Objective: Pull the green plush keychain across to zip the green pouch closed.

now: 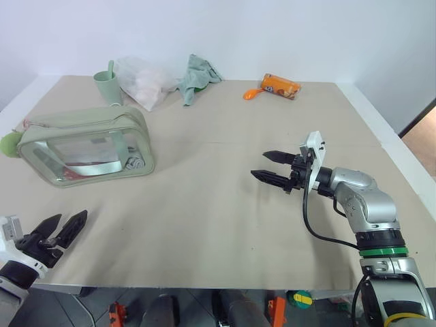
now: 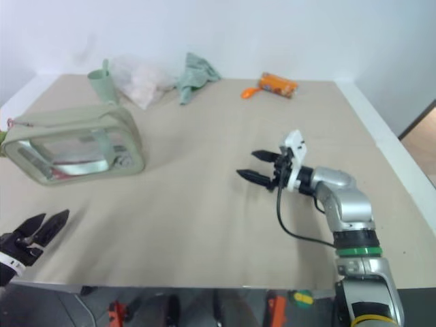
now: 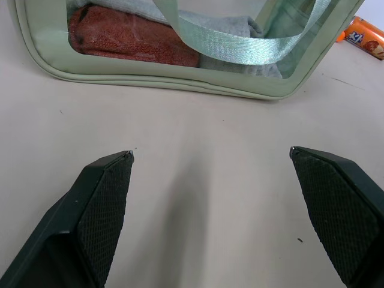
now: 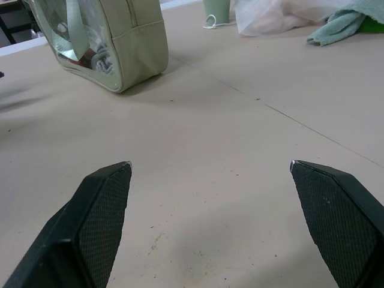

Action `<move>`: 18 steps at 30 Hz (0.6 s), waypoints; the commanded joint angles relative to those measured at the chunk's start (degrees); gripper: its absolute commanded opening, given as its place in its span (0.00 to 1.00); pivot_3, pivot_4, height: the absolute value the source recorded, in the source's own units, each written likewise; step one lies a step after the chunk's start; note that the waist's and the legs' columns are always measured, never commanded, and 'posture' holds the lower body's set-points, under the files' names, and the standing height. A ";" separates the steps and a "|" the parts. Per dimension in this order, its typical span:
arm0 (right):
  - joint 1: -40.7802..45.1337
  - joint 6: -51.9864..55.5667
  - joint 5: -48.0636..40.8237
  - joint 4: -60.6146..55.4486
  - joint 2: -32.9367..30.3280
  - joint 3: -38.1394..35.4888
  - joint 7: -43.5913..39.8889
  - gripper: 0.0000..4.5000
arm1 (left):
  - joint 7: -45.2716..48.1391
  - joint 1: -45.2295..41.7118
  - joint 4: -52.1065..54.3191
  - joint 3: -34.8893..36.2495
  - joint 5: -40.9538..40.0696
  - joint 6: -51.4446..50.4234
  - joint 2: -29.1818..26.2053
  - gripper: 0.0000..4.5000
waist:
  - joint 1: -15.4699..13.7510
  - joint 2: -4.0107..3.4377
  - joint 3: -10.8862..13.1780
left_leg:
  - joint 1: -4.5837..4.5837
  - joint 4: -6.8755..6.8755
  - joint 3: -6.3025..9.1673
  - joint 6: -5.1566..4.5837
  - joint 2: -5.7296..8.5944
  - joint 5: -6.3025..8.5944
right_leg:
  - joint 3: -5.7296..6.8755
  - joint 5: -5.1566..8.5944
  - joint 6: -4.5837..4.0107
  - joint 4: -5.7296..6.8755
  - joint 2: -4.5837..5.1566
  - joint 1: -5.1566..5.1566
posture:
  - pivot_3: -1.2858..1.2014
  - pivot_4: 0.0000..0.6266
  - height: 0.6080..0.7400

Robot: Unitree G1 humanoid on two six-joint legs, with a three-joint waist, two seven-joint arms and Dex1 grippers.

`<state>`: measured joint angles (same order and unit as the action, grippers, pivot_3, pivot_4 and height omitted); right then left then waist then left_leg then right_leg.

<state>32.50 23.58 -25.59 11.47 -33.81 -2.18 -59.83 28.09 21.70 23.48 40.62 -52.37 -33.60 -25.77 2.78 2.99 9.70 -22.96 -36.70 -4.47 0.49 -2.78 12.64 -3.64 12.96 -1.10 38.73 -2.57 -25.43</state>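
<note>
Here the pale sage green pouch with clear window sides lies at ten o'clock, its lime green plush keychain at the far-left end, both the left gripper and the right gripper spread apart and empty.

— What do you see around the work area?
— You have a beige table filling the frame, plain white walls along the top, and wooden floor at the right edge.

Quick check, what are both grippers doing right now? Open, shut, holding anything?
Left gripper: open, holding nothing, short of the green pouch.
Right gripper: open, holding nothing, over bare table.
</note>
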 commanded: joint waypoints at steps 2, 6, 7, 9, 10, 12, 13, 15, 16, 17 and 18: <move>1.26 -0.75 0.23 -1.30 -0.16 0.00 -0.87 0.97 | 0.89 -4.60 0.46 0.33 3.00 3.07 -5.49 0.96 | 0.00 0.01 0.01 | 0.01 0.00 0.00 0.00 0.00 0.00 | 0.00 0.00 0.00 0.00 0.00 0.00 | 0.52 0.24 0.98; 0.15 0.13 -0.08 -3.35 -0.74 -0.09 -0.96 0.97 | 4.17 -11.21 -1.97 0.40 5.41 3.50 -13.86 0.96 | -0.24 0.09 0.06 | -0.04 -0.02 0.16 0.03 -0.12 -0.17 | 0.24 0.11 -0.22 0.04 -0.14 0.05 | 0.52 0.24 0.98; -0.21 0.27 -0.16 -3.91 -0.78 -0.12 -0.86 0.97 | 5.73 -12.60 -2.61 0.65 5.03 3.24 -16.09 0.96 | -0.20 0.04 0.04 | -0.02 0.00 0.07 0.03 -0.16 -0.18 | 0.21 0.11 -0.24 0.04 -0.08 0.06 | 0.52 0.24 0.98; -0.94 0.66 -0.32 -5.04 -0.79 -0.20 -0.62 0.97 | 8.71 -15.12 -3.72 0.67 5.00 2.75 -20.52 0.96 | -0.01 0.06 0.05 | 0.00 0.02 -0.07 0.03 -0.13 -0.17 | 0.16 0.00 -0.06 0.05 0.01 0.05 | 0.52 0.24 0.98; -1.30 0.88 -0.42 -5.59 -0.79 -0.25 -0.53 0.97 | 10.34 -16.15 -4.13 0.31 5.52 2.64 -22.79 0.96 | 0.11 0.07 0.06 | -0.02 0.03 -0.11 0.05 -0.16 -0.15 | 0.15 -0.02 -0.03 0.03 0.00 0.02 | 0.52 0.24 0.98; -1.93 1.31 -0.57 -6.48 -0.74 -0.31 -0.34 0.97 | 14.39 -19.00 -5.09 -0.99 6.63 3.01 -27.92 0.96 | 0.09 0.06 0.06 | -0.04 0.05 -0.14 0.15 -0.18 -0.09 | 0.15 0.01 -0.05 0.02 -0.01 -0.02 | 0.52 0.24 0.98; -2.21 1.31 -0.39 -6.76 -0.73 -0.23 -0.16 0.97 | 16.19 -21.40 -6.16 -2.03 7.41 3.58 -30.58 0.96 | -0.01 0.08 0.06 | -0.03 0.07 -0.15 0.17 -0.17 -0.07 | 0.13 0.06 -0.10 0.04 0.01 -0.02 | 0.52 0.24 0.98; -2.71 1.46 -0.16 -7.28 -0.67 -0.07 0.29 0.97 | 19.35 -27.13 -9.50 -4.95 9.90 5.86 -35.14 0.96 | -0.06 0.05 0.08 | -0.10 0.10 -0.05 0.21 -0.17 -0.05 | 0.23 0.12 -0.16 0.03 -0.02 -0.06 | 0.52 0.24 0.98; -2.98 1.75 -0.35 -7.80 -0.54 -0.05 0.46 0.97 | 20.62 -30.04 -11.74 -6.82 11.75 7.31 -37.04 0.96 | -0.20 0.05 0.08 | -0.10 0.11 -0.05 0.21 -0.17 -0.05 | 0.24 0.13 -0.17 0.03 -0.02 -0.06 | 0.52 0.24 0.98; -3.30 2.20 -0.76 -8.53 -0.38 -0.12 0.62 0.97 | 21.90 -32.59 -14.00 -8.70 13.67 8.78 -38.48 0.96 | -0.21 0.05 0.08 | -0.12 0.12 0.01 0.22 -0.13 -0.05 | 0.30 0.15 -0.20 0.04 -0.02 -0.06 | 0.52 0.24 0.98; -3.72 3.00 -1.47 -9.82 0.04 -0.16 0.99 0.97 | 23.47 -35.58 -17.13 -11.37 16.32 11.25 -39.86 0.96 | -0.20 0.00 0.09 | -0.12 0.13 0.00 0.22 -0.16 -0.05 | 0.29 0.15 -0.20 0.03 -0.04 -0.09 | 0.52 0.24 0.98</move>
<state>29.34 25.80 -25.58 5.08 -33.84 -1.16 -59.37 48.87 -10.95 10.28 32.11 -40.08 -26.46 -63.68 2.58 2.99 9.79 -23.07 -36.53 -4.48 0.71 -2.92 12.59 -3.37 13.12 -1.31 38.76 -2.59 -25.51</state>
